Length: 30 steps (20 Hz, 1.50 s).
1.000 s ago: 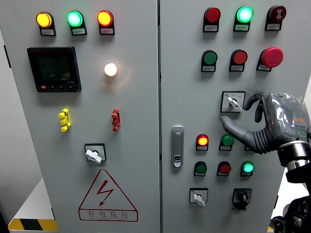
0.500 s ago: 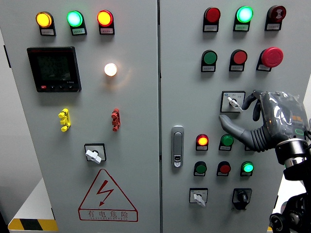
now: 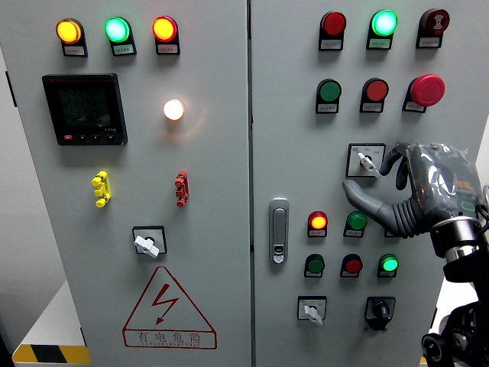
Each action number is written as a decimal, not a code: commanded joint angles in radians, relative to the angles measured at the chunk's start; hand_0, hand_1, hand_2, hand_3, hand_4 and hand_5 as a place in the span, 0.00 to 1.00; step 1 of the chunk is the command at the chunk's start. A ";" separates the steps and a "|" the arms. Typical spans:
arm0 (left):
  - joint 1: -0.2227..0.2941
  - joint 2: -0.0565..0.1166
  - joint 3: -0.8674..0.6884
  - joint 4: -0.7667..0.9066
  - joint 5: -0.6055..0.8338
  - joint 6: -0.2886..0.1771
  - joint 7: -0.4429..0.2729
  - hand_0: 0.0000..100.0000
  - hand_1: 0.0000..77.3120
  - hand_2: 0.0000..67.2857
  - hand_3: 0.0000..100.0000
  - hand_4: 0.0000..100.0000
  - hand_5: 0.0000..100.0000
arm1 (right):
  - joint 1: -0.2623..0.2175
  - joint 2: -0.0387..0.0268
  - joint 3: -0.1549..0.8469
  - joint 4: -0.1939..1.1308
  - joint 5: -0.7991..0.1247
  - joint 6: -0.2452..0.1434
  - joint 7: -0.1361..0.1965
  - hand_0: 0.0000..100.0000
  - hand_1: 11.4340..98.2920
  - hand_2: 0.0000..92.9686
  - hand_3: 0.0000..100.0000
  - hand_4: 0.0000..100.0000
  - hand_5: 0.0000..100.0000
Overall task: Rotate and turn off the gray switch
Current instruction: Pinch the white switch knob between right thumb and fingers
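A big gray box [image 3: 214, 229] with two doors fills the view. The right hand [image 3: 416, 191] comes in from the right side and sits in front of the right door. Its fingers are spread and loosely bent, and it holds nothing. The thumb [image 3: 363, 195] points left, just under the gray switch [image 3: 367, 161]. One dark fingertip [image 3: 390, 162] is just beside the switch on its right, but I cannot tell if it touches. The switch is in the middle of the right door, in a small square frame, and its knob tilts. Under the hand are round lights; a red light [image 3: 318, 222] and a green light [image 3: 390, 264] glow. A silver door handle [image 3: 280, 229] is to the left of them
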 commanded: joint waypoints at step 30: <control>0.000 0.001 0.000 0.000 0.000 0.000 0.000 0.00 0.00 0.20 0.18 0.10 0.12 | 0.031 0.0000 -0.032 -0.031 -0.027 -0.001 -0.045 0.27 0.20 0.71 0.86 1.00 0.94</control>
